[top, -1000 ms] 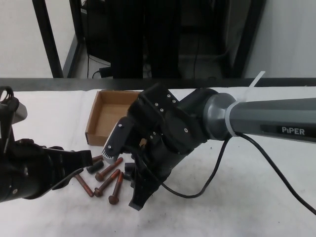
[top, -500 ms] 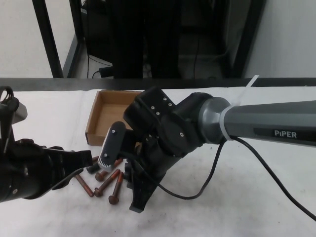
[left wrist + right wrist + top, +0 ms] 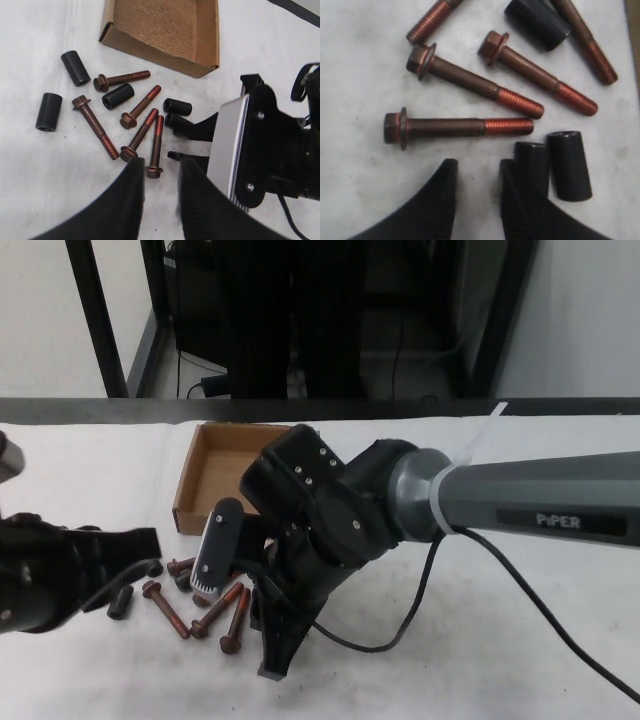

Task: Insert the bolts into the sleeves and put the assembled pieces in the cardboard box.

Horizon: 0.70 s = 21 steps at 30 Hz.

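Right gripper (image 3: pixel 478 167): fingers spread, small gap, nothing in it. It points down at the white bench top (image 3: pixel 360 200), tips right by the parts. Two black cylindrical sleeves (image 3: pixel 568 165) lie side by side next to one finger (image 3: pixel 512 205). The nearer one is partly behind it, contact unclear. Just past the tips, copper-coloured hex-flange metal bolts (image 3: pixel 460 127) lie flat and loose, none in a sleeve.

Left gripper (image 3: pixel 161 167): also parted and empty, hovering above the bench at the near left of the pile. The closest part is a bolt head just off its tips.

Count from the left wrist view: five bolts, five sleeves, all loose on the bench. Three bolts fan together in the middle, one lies alone to the side, one lies nearer the box. Two sleeves sit well off to the side, one among the bolts, two beside the right arm's fingers.

Shallow brown cardboard box (image 3: pixel 150 56): open top, on the bench beyond the pile, near it but not touching. In the high view the pile is between the arms, with the box behind it toward the far edge.
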Tool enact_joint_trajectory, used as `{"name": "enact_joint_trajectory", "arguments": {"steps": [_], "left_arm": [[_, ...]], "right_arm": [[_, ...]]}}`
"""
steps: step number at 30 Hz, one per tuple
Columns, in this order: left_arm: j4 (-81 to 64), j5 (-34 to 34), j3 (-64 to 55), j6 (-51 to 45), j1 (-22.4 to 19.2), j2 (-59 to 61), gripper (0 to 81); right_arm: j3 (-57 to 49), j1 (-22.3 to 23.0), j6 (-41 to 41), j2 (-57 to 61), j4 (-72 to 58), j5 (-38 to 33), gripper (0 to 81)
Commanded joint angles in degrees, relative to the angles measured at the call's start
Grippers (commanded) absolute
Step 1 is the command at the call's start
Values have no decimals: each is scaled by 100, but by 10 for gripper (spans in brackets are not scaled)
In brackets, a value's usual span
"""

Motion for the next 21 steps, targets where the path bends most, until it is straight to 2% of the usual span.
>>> {"name": "enact_joint_trajectory", "arguments": {"steps": [1,4,11,21], "left_arm": [[-16,292,-59,5,240,-70,243],[-16,456,-59,5,344,-70,243],[-16,489,-59,5,333,-70,243],[-16,489,-59,5,333,-70,243]], "right_arm": [[-72,5,-111,90,16,222,284],[-130,5,-214,119,16,779,284],[-407,5,-214,104,192,1367,284],[-756,69,-204,4,312,1476,284]]}}
